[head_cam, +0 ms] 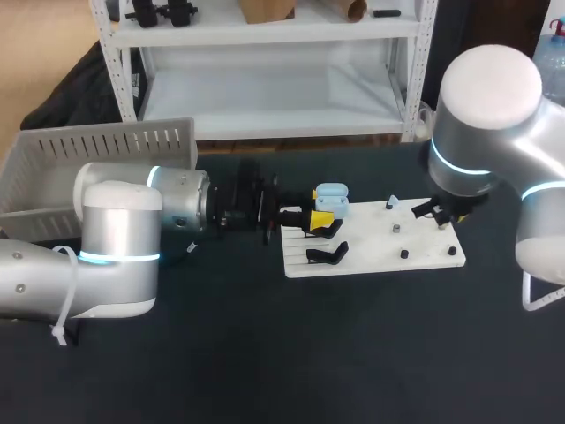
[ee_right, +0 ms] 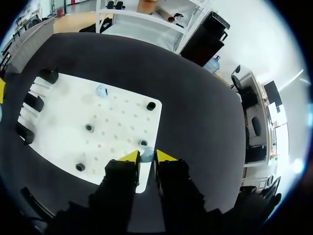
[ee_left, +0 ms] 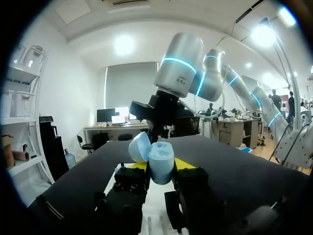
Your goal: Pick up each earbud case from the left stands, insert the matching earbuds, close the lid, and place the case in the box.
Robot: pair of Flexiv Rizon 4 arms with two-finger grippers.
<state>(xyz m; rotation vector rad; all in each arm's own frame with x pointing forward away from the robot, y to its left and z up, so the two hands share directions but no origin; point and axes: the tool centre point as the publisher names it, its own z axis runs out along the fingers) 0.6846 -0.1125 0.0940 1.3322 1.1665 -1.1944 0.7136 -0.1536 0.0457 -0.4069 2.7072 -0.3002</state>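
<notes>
While in left hand (ee_left: 161, 165) — open case (ee_left: 161, 155)

Earbud case (ee_left: 160, 161) and earbud (ee_right: 146, 156) were pale blue; fingertips (ee_left: 185, 164) bright yellow. The board (head_cam: 371, 252) was white, dotted with small holes, bearing black stands (head_cam: 328, 254). The table (head_cam: 265, 353) was near-black; the box (head_cam: 106, 146) grey, slotted.

Dark table (head_cam: 353, 353) under a white holed board (head_cam: 371, 252) (middle) and a grey slotted box (head_cam: 106, 146) at left.
</notes>
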